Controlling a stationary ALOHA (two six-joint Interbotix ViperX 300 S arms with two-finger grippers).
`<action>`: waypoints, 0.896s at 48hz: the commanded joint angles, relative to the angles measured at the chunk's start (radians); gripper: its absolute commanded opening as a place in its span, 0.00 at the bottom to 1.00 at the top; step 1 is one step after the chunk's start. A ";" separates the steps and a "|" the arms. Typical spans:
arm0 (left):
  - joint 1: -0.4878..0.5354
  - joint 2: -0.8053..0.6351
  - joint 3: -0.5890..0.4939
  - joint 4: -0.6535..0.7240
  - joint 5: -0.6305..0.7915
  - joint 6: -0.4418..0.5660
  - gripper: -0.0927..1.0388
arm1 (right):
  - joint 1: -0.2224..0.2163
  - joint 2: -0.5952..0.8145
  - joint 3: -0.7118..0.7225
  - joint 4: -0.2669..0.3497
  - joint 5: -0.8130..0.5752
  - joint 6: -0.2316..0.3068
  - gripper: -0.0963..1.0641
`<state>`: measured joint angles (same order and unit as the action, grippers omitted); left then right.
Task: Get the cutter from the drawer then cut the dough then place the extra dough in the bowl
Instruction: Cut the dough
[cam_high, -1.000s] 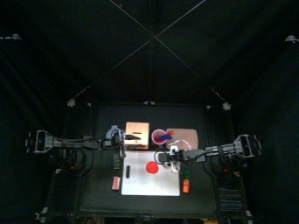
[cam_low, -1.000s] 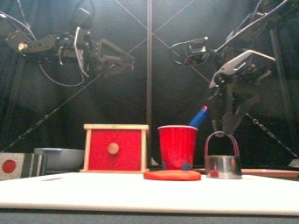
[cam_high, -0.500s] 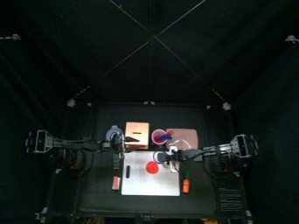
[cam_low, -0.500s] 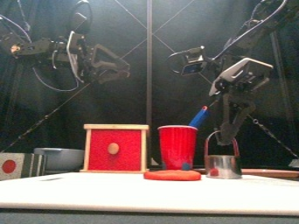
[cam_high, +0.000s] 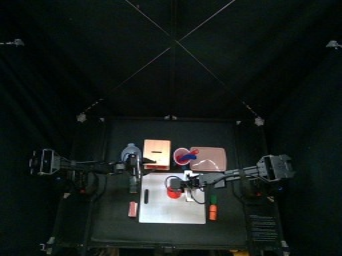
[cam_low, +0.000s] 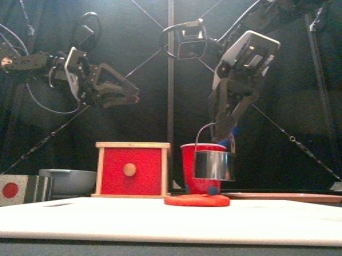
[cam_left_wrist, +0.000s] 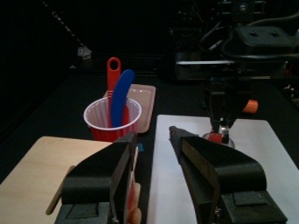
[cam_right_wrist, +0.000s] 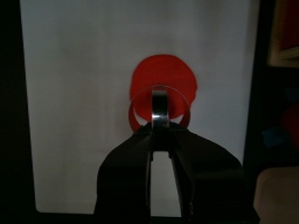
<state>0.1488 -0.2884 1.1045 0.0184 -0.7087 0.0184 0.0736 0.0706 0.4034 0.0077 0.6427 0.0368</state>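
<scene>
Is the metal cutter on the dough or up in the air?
Up in the air: the cutter hangs from the right gripper by its wire handle, with a gap above the dough.

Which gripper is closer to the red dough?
Right. The right gripper holds the cutter just above the dough; the left gripper hangs high over the wooden box, well aside.

A black back curtain (cam_high: 171, 60) closes the booth behind the counter (cam_high: 114, 130), and it takes up the whole upper part of the high view. A left curtain (cam_high: 34, 110) and a right curtain (cam_high: 310, 110), also black, shut in the sides. The counter itself is small, black and matte. Light falls mostly on its middle, while its edges and corners fade into the dark cloth. Seen level from the front edge, the back curtain shows faint vertical folds.
</scene>
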 joint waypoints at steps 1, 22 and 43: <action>0.003 -0.002 -0.009 -0.002 -0.009 0.003 0.76 | -0.005 -0.005 -0.041 0.000 0.000 0.000 0.50; -0.003 -0.002 -0.005 -0.002 -0.006 -0.002 0.76 | -0.028 0.023 -0.046 0.005 -0.020 -0.002 0.50; -0.006 -0.002 0.006 -0.026 -0.008 0.000 0.76 | -0.029 0.041 -0.038 0.012 -0.040 -0.003 0.50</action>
<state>0.1457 -0.2884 1.1213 -0.0061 -0.7102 0.0169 0.0445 0.1258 0.3789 0.0184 0.6090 0.0337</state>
